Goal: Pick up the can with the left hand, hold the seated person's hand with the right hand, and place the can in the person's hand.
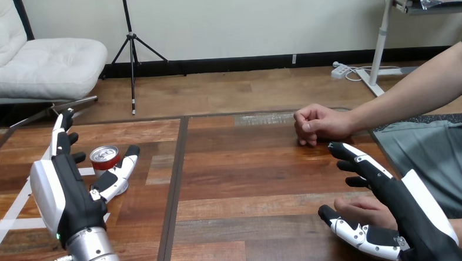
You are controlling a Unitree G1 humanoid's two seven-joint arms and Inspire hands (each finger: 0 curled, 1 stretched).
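A red can (104, 158) with a silver top stands upright on the bench (248, 182), its print too small to read, between the straight fingers and thumb of the left robot hand (71, 190). The right robot hand (402, 208), likewise spread wide, flanks the person's hand (364, 209).

The head camera looks forward and down, close over the wooden table (248, 182).
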